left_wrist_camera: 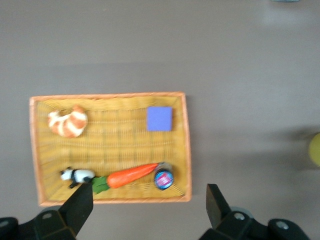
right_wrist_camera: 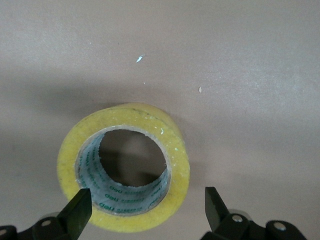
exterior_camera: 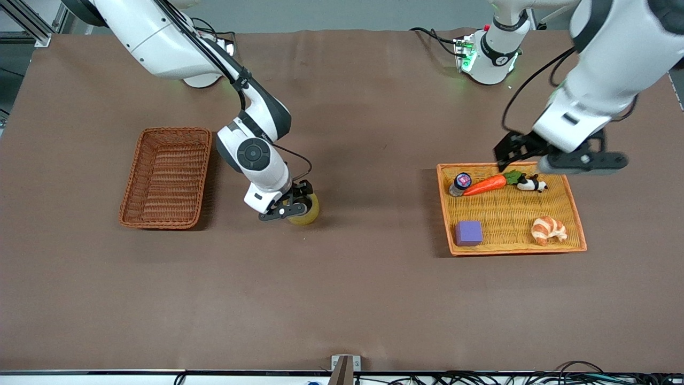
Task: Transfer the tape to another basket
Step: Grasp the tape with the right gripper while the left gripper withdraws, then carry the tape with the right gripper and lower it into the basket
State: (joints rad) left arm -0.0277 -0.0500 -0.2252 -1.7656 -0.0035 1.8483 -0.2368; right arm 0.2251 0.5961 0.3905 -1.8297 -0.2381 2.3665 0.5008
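Brown, matte and faintly creased, the tabletop [exterior_camera: 342, 299] fills almost all of the front view, its near edge lined with tangled cables. Toward the right arm's end sits the basket [exterior_camera: 166, 177], a dark reddish-brown wicker rectangle with deep ribbed sides, nothing in it. Toward the left arm's end lies an orange-yellow woven tray [exterior_camera: 510, 246], wider and shallower, holding a purple cube [exterior_camera: 468, 233], a croissant [exterior_camera: 549, 230], a toy carrot [exterior_camera: 485, 185], a small panda figure [exterior_camera: 532, 184] and a little round-lidded jar [exterior_camera: 460, 184].

Between the two, nearer the basket, the tape [right_wrist_camera: 125, 175] lies flat on the tabletop, a translucent yellow ring with green print inside its wide core. In the front view the arm hides most of it.

The right gripper [right_wrist_camera: 145, 215] is low over the roll, jaws spread wide to either side of it, one black finger overlapping its rim in the wrist view; whether it touches is unclear. The left gripper [left_wrist_camera: 150, 207] hangs above the tray's edge nearest the bases, jaws wide apart and holding nothing.
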